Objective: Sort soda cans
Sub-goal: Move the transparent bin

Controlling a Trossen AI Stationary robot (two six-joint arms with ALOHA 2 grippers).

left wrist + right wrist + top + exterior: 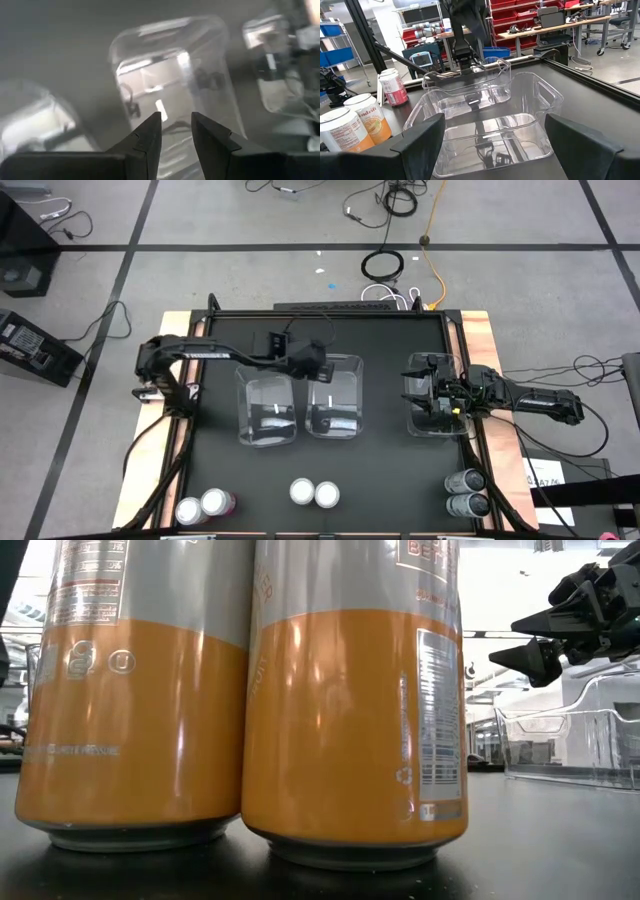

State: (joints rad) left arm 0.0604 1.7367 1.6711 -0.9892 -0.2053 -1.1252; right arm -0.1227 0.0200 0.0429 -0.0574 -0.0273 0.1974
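Six soda cans stand upright along the table's near edge in the high view: a pink pair (205, 505) at the left, an orange pair (314, 493) in the middle and a grey pair (466, 492) at the right. The orange pair (355, 700) fills the low view. My left gripper (312, 363) hangs above the far end of the middle clear bin (358, 395), its fingers a small gap apart (176, 117) and empty. My right gripper (416, 390) hovers wide open (495, 117) over the right bin (412, 420), pointing toward the table's left.
Three clear plastic bins stand side by side mid-table; the left one (243, 410) is beside my left arm. The right wrist view shows a pink can (394, 87) and two orange cans left of the bins. Bare black tabletop lies between the bins and the cans.
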